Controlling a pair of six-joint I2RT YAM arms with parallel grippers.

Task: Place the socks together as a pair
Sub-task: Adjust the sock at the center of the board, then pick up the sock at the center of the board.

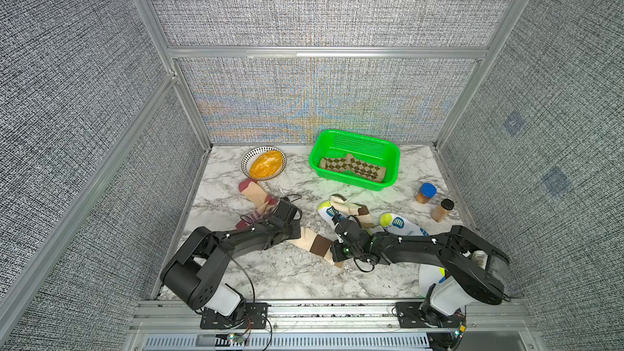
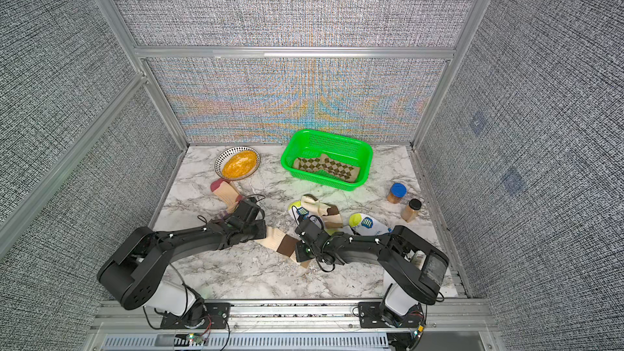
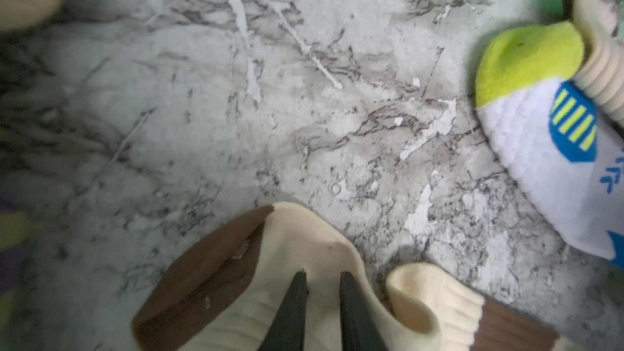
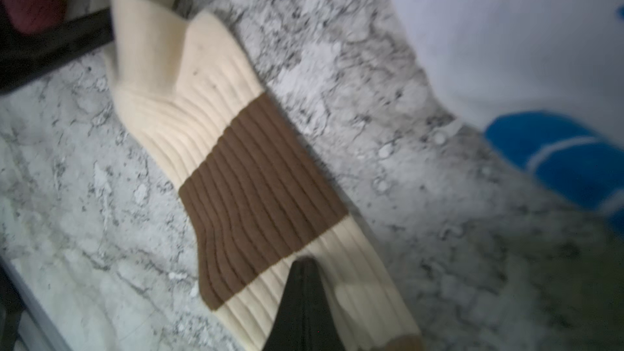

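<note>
A cream sock with a brown band lies flat on the marble between my two arms. My left gripper is partly open at its toe end, with cream fabric between the black fingers. At the cuff end, my right gripper is shut on the ribbing just past the brown band. The matching cream sock lies crumpled over a white sock with a lime toe.
A second white-and-lime sock lies by the right arm. Maroon-peach socks lie behind the left arm. A green basket holds argyle socks. A bowl stands at the back left, two jars at the right.
</note>
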